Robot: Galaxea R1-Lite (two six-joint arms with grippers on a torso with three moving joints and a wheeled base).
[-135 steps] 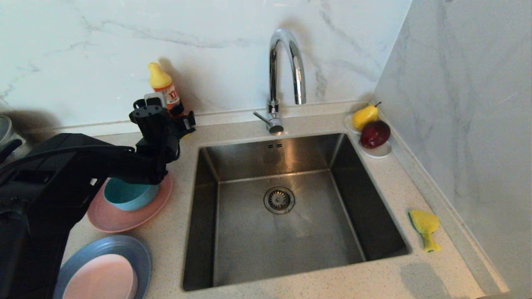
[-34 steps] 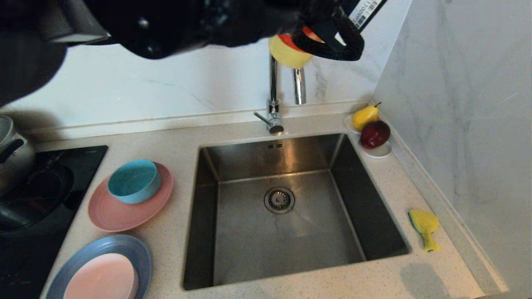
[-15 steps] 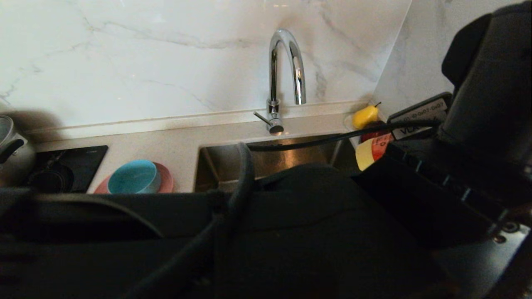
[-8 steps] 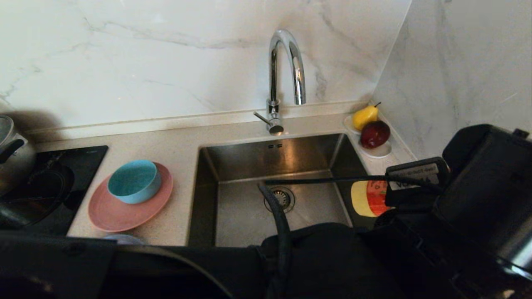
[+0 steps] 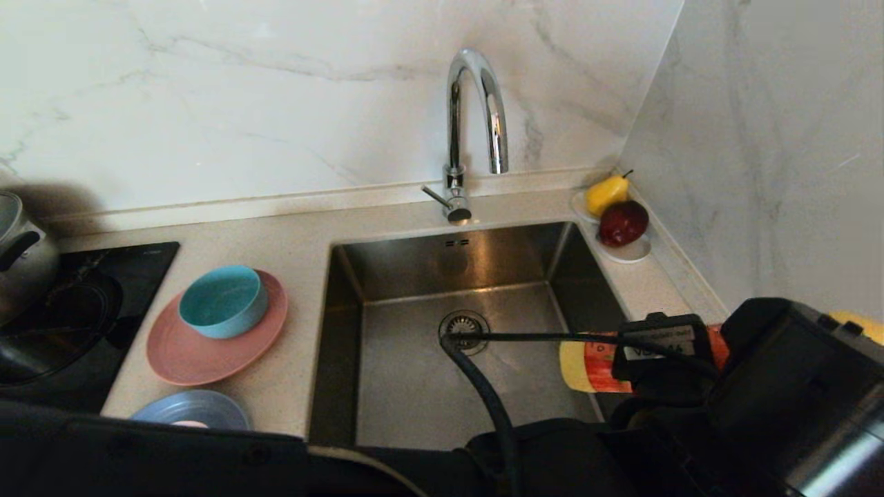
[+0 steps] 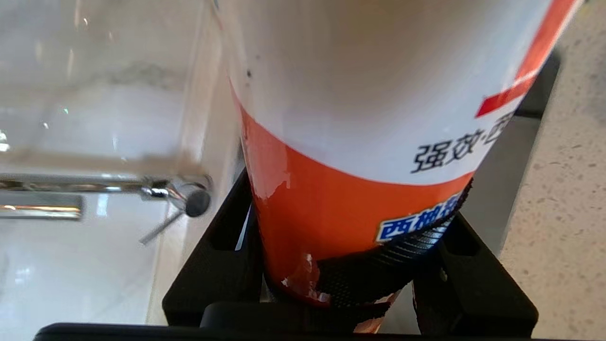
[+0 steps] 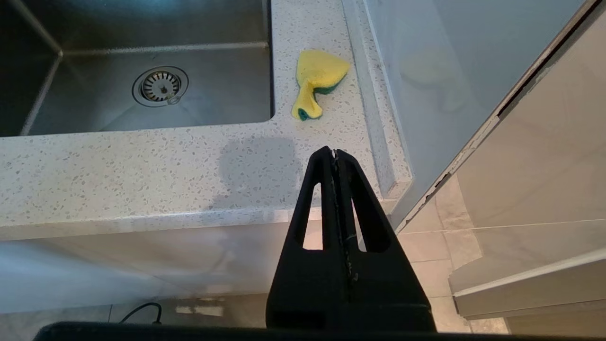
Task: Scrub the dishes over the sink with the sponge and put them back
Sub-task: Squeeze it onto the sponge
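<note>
Your left arm has been swinging across the whole scene with the detergent bottle point(image 5: 599, 364): a short while ago it was high over the tap point(image 5: 475, 110), then it blocked most of the head view, and now it is coming down at the near right, over the right edge of the sink point(image 5: 345, 310). That is opening the view again, so you are seeing the salmon-pink plate point(image 5: 207, 359) with the teal bowl point(image 5: 222, 301) on it on the left counter, and the grey-blue plate point(image 5: 197, 411) nearer you, half hidden behind the arm. No dish has left its place. I judge you are bringing soap to the sponge before any scrubbing starts.

The left gripper point(image 6: 352, 265) is standing about half open, clamped around the bottle's orange-and-white body, with the ribbed pad point(image 6: 407, 251) pressing on the label. The bottle is lying roughly level in the head view, its base pointing left over the basin; whether the cap end is reaching the sponge I cannot tell, since the arm is covering it there.

The sponge point(image 7: 316, 81) is lying on the right counter, just beside the sink's rim and near the side wall, untouched. Your right gripper point(image 7: 335, 152) is staying parked above the counter's near edge, its fingers pressed fully together and holding nothing.
</note>
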